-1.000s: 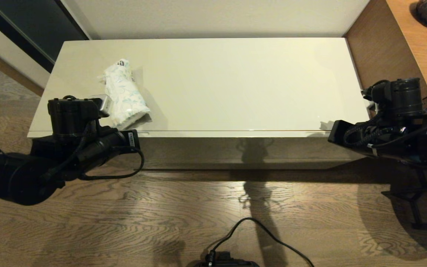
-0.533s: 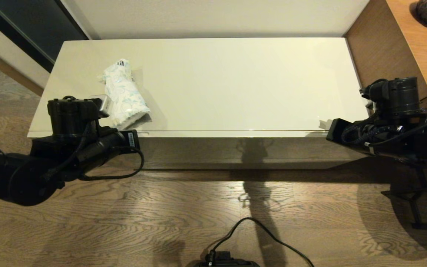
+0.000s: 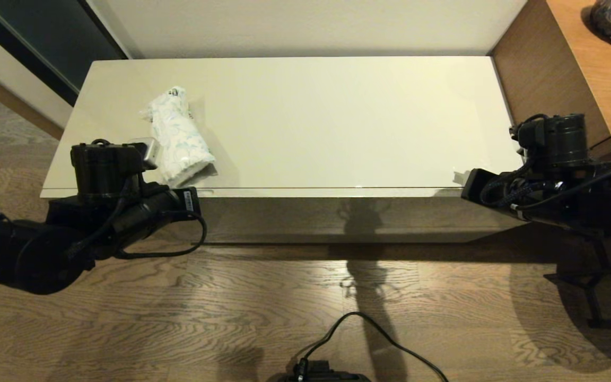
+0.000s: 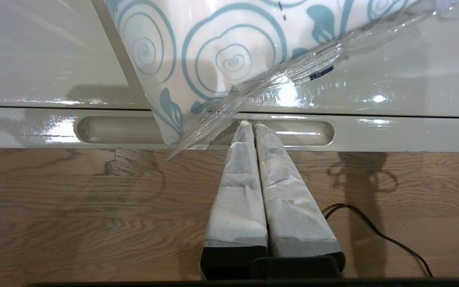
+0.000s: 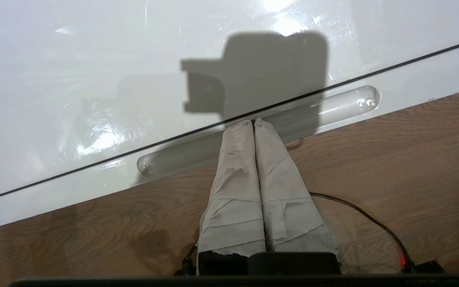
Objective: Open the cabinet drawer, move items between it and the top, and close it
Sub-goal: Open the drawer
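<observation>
Overhanging wrapped bundle (image 4: 229, 52) crowding left gripper (image 4: 249, 124) at slot handle (image 4: 305, 133)

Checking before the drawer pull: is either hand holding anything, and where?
Nothing is held. Left hand and right hand are shut, tips at the glossy beige drawer's slot handles.

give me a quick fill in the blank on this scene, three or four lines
1. The wrapped bundle lies on the cabinet ____.
2. The left end effector has its tips at a slot ____ of the drawer.
3. The right end effector has its fingers ____.
4. The drawer is ____.

Missing words: top; handle; shut; closed
</observation>
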